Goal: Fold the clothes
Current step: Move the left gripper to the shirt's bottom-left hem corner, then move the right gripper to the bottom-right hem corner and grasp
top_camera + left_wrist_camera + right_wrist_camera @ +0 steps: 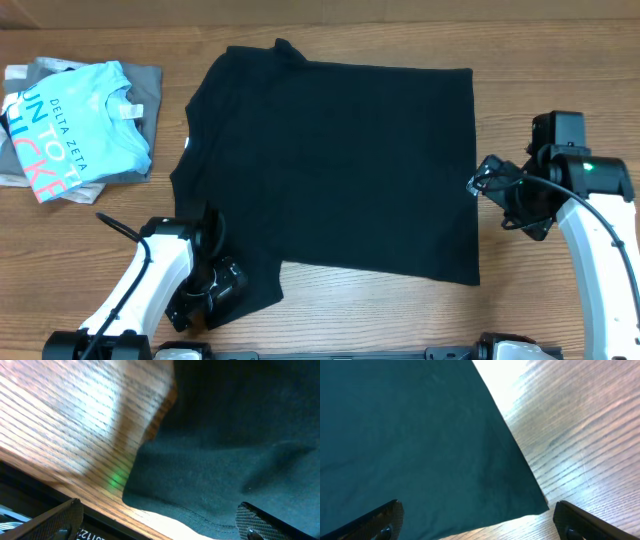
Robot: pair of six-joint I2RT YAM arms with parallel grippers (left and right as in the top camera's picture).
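Black T-shirt (340,160) lies spread flat mid-table (560,60). Left gripper (212,285) is over the near sleeve, right gripper (492,186) at the hem corner. Both jaws stand wide apart, empty. Pinch only the top layer, or land off the edge, and your fold drags crooked or slips.

Left arm (135,285) and right arm (600,250): white tubular links joined by black housings; a thin black cable (120,228) loops off the left arm; a black cable bundle (495,178) sits at the right wrist; a green indicator light (590,167) glows on the right arm's black joint; left gripper (160,522) and right gripper (475,520): black fingers (380,520) with finely textured faces; white print on the black equipment at the table's edge, only partly readable
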